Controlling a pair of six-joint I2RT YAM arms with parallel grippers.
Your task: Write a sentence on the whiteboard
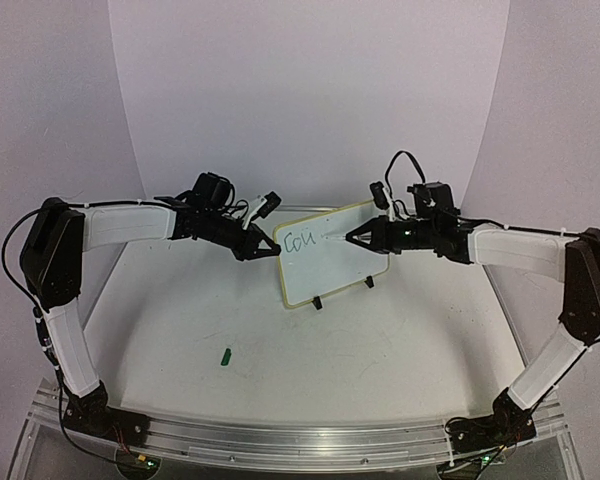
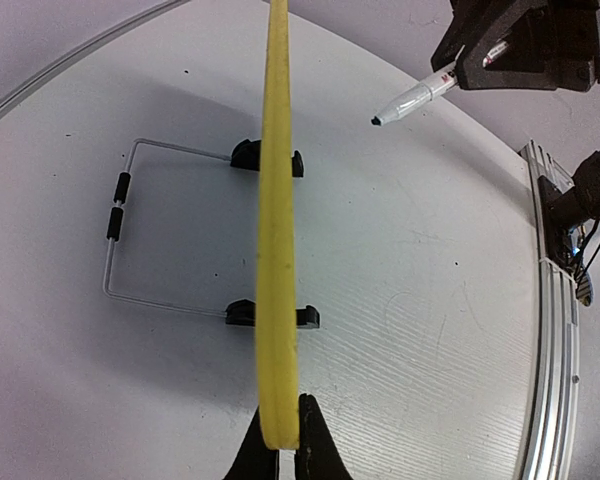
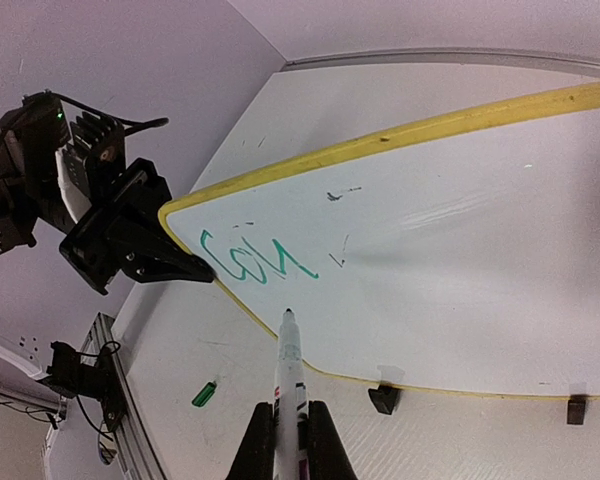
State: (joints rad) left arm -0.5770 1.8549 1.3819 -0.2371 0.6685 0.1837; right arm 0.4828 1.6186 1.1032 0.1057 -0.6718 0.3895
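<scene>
The whiteboard (image 1: 332, 262) stands tilted on small black feet (image 3: 384, 398) at mid-table, its pale-yellow rim (image 2: 277, 200) seen edge-on in the left wrist view. Green letters reading roughly "cou", the visible part of the sentence (image 3: 255, 262), sit at the board's upper left (image 1: 300, 240). My left gripper (image 1: 263, 248) is shut on the board's left edge (image 2: 280, 440). My right gripper (image 3: 291, 425) is shut on a white marker (image 3: 289, 365) and points it at the board (image 1: 352, 238). The marker tip (image 2: 375, 122) hangs a short way off the board face, right of the letters.
A small green cap (image 1: 225, 354) lies on the white table in front of the board, left of centre (image 3: 205, 394). A wire stand (image 2: 115, 220) props the board from behind. An aluminium rail (image 1: 300, 440) runs along the near edge.
</scene>
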